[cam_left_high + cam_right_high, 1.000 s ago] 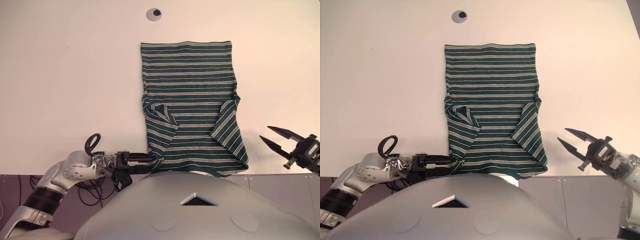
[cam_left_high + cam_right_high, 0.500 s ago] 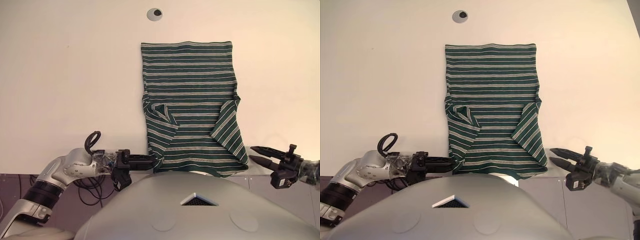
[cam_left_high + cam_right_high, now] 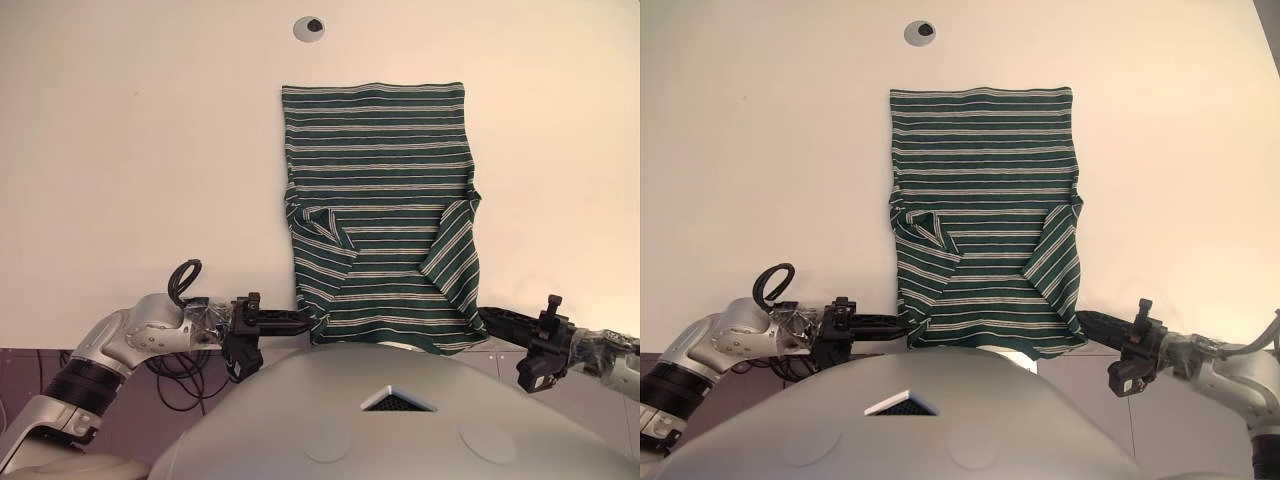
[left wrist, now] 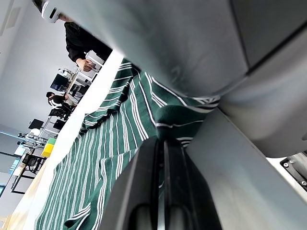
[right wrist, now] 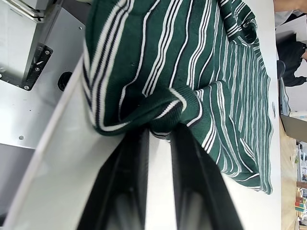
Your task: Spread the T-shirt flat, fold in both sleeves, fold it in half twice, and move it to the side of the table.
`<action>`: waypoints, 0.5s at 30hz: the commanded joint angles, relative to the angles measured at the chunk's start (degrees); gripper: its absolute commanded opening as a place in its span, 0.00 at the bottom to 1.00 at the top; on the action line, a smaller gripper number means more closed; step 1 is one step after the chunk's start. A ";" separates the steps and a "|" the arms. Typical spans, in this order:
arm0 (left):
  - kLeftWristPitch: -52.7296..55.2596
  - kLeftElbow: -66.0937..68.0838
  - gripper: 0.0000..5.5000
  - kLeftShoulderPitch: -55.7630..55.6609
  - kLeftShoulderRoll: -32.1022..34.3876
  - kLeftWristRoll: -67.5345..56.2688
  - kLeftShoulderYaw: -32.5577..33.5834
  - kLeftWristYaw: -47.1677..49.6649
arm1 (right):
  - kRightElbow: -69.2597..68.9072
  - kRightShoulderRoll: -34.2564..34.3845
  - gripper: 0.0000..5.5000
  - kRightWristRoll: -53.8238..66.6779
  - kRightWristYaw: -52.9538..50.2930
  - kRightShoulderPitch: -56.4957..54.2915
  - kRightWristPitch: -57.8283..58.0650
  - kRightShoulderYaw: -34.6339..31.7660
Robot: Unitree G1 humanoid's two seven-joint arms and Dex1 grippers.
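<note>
T-shirt [image 3: 380, 200] lies flat on the white table [image 3: 140, 150], centre-right, dark green with white stripes, collar end at the near edge, hem end far. Both sleeves folded in: left sleeve [image 3: 325, 235], right sleeve [image 3: 455, 250]. My left gripper [image 3: 305, 320] is at the near-left corner, pinched onto the fabric at the table edge. My right gripper [image 3: 485, 318] is at the near-right corner, with a bunched fold of fabric gripped between its tips. A round grommet hole [image 3: 309, 28] sits far on the table, just beyond the shirt. Black cables [image 3: 180, 375] hang below the near edge on the left. Grey metal panel with screws [image 5: 29, 62] under the table edge. Cluttered desks [image 4: 48, 112] in the room behind.
</note>
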 commanded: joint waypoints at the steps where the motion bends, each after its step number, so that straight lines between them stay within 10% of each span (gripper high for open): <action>1: 5.35 2.50 0.00 1.61 0.86 4.69 -2.21 -2.44 | 1.44 -1.62 0.17 2.22 -1.51 1.05 3.93 1.52; 15: 6.67 1.85 0.00 1.21 1.01 4.96 -2.68 -1.92 | 4.29 -4.67 0.53 -2.50 -9.77 0.38 2.05 -0.34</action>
